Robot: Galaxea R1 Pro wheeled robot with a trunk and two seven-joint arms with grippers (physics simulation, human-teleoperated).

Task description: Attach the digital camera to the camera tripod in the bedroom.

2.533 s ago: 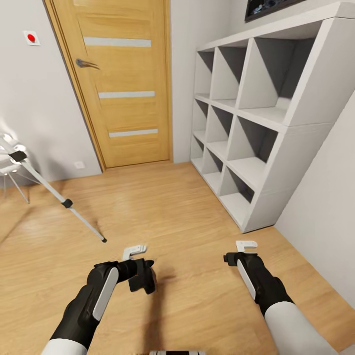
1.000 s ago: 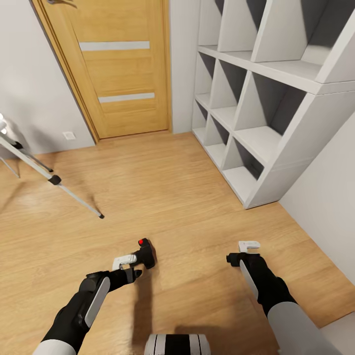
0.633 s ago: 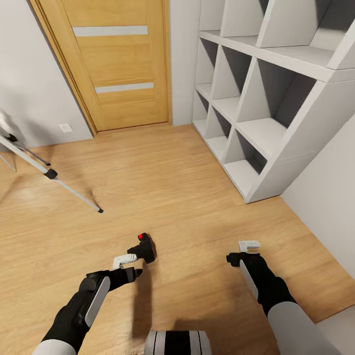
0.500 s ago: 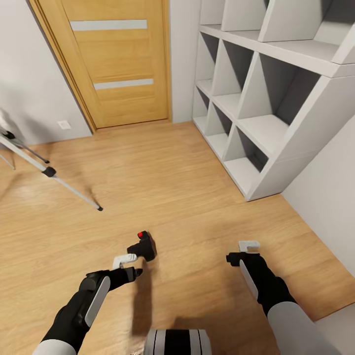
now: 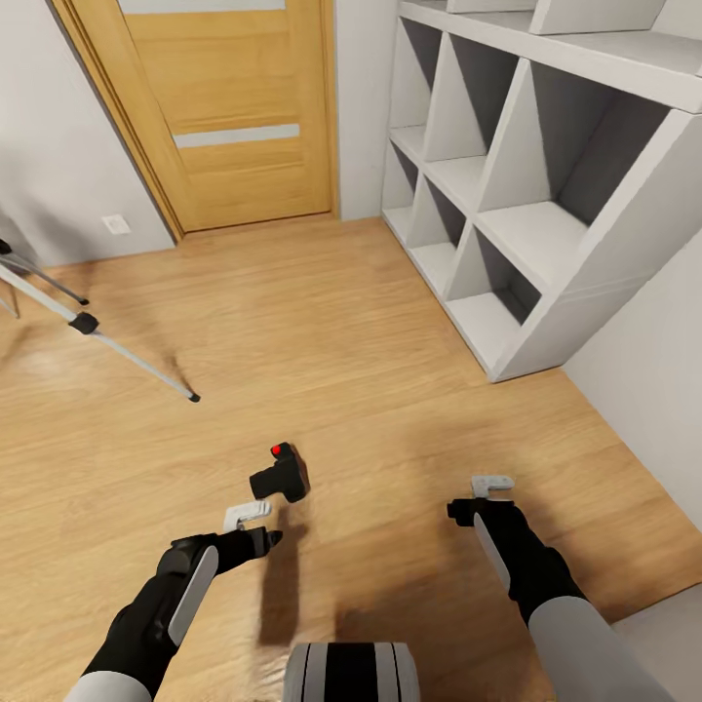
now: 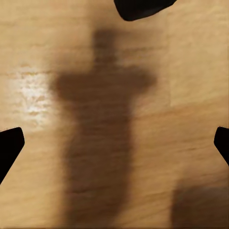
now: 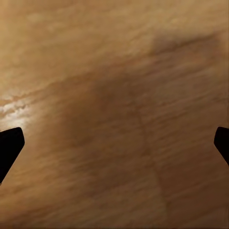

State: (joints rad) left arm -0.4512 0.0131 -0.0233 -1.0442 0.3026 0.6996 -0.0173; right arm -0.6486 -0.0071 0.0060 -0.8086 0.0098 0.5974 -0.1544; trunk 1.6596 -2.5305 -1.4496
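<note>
The digital camera, small and black with a red dot on top, lies on the wood floor with its lens pointing left. My left gripper is open just short of the camera and does not touch it. In the left wrist view this gripper is spread wide over bare floor, with a black piece of the digital camera at the frame's edge. My right gripper hangs open over the floor, its fingertips far apart. One silver leg of the camera tripod slants in from the left to its black foot.
White cube shelves stand along the right wall. The wooden door is shut at the back. A white wall socket sits low on the left wall. My own base shows at the bottom edge.
The left gripper was over the camera 2.5 s ago, which already lay on the floor. The whole view has since shifted, and the gap between gripper and camera has grown.
</note>
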